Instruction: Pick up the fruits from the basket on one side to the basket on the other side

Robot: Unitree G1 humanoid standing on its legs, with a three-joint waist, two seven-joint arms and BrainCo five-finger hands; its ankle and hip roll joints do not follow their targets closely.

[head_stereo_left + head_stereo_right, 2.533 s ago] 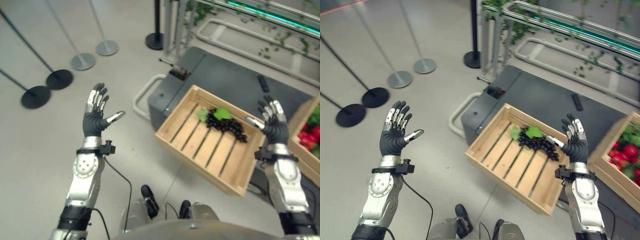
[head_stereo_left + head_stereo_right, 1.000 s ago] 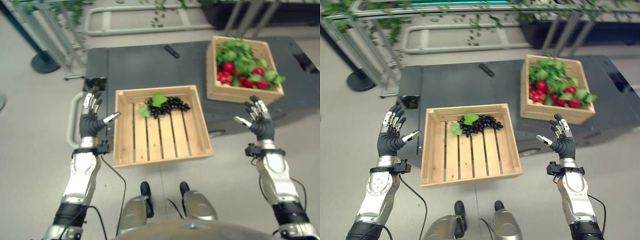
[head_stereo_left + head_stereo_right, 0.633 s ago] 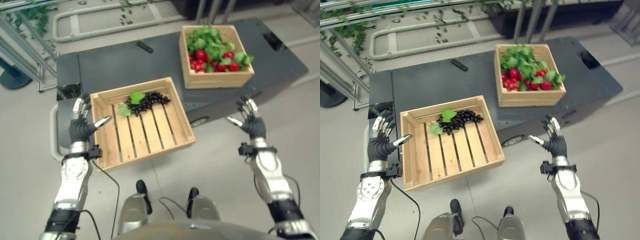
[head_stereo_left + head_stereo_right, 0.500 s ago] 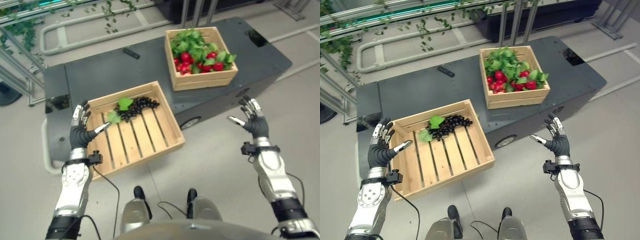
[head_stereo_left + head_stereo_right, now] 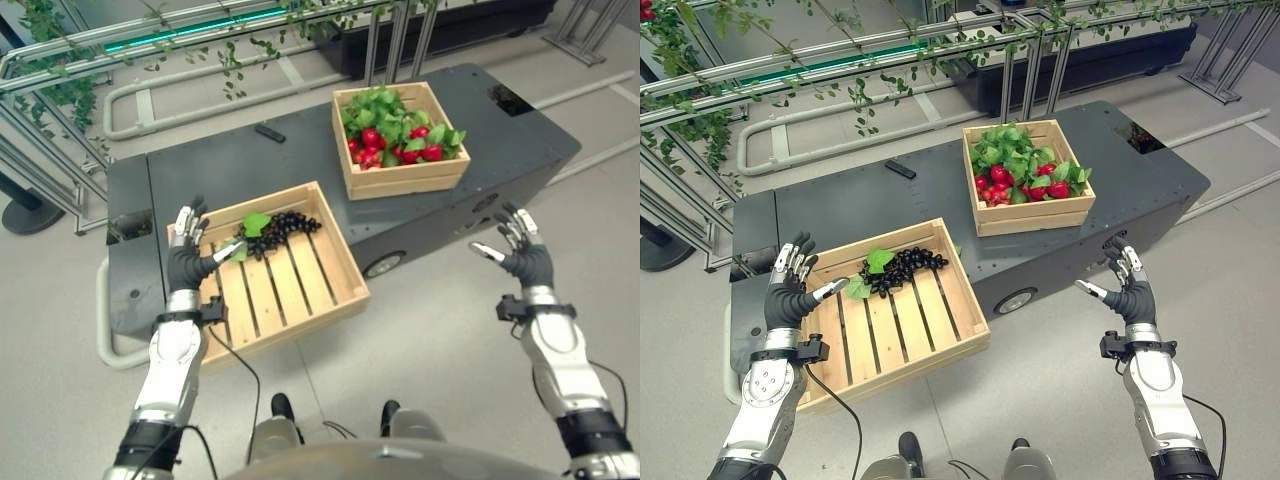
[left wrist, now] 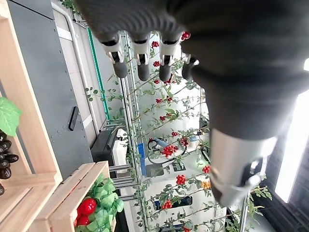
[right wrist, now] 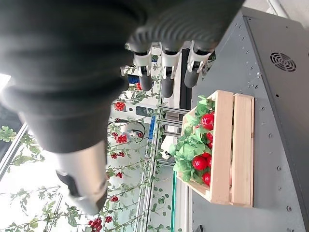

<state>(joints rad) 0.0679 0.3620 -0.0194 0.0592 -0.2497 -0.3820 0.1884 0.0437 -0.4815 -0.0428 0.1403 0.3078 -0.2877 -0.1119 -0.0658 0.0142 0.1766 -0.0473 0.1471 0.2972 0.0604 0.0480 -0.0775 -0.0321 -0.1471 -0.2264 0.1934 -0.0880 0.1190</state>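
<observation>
A slatted wooden crate lies on the near left corner of a dark platform and holds a bunch of black grapes with a green leaf. A second wooden crate further back on the right is full of red fruits among green leaves. My left hand is raised at the near crate's left rim, open and holding nothing. My right hand is raised over the floor to the right of the platform, open and holding nothing. In the right wrist view, straight fingers point toward the fruit crate.
The low dark grey platform carries both crates and a small black remote near its back edge. Metal railings hung with vines run behind it. A black round stand base sits at far left. Grey floor surrounds the platform.
The camera has swung, so the whole scene has shifted in the pictures. Both hands stay raised and open, and the grapes lie in the near crate as before.
</observation>
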